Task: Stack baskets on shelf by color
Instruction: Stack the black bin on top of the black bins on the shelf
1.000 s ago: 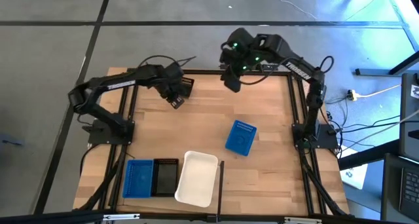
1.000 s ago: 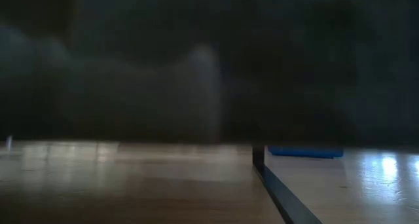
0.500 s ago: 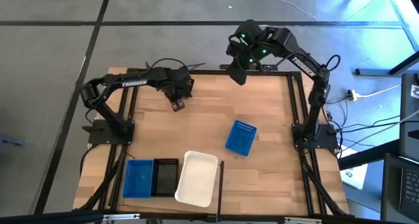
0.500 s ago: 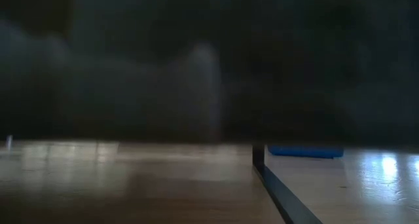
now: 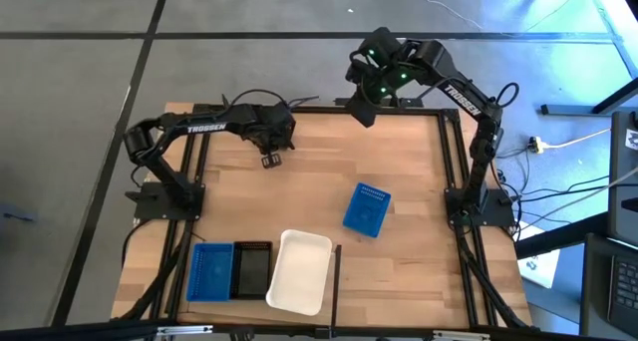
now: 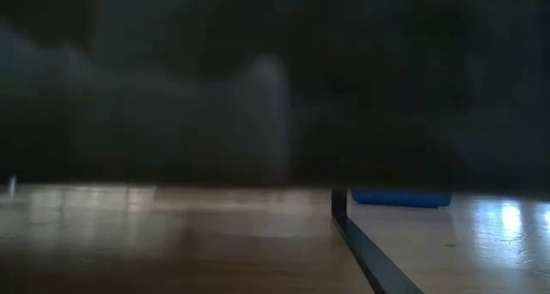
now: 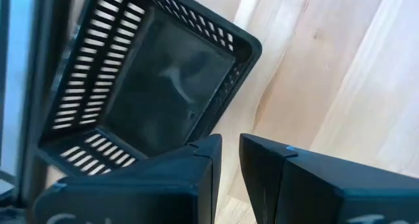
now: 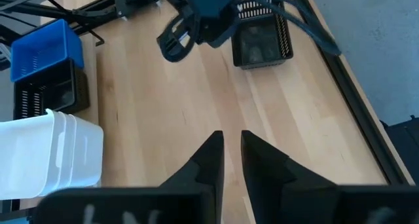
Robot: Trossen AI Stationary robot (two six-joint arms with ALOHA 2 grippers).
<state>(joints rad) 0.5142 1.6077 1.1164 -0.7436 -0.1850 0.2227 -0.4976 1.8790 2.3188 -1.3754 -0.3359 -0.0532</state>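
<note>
- The left gripper (image 5: 271, 160) is hovering at about 11 o'clock on the shelf (image 5: 399, 271), fingers nearly together and empty, just beside a black basket (image 7: 157, 86) near the far rail.
- The right gripper (image 5: 360, 112) is waiting at 12 o'clock, fingers also nearly together.
- A loose blue basket (image 5: 366, 209) is lying right of centre.
- Risk: the closed fingers may push the black basket against the rail instead of gripping it.

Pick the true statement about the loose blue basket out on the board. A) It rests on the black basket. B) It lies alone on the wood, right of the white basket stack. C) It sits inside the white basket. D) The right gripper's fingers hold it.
B: the loose blue basket lies alone on the shelf, apart from the white basket stack and from both grippers.
</note>
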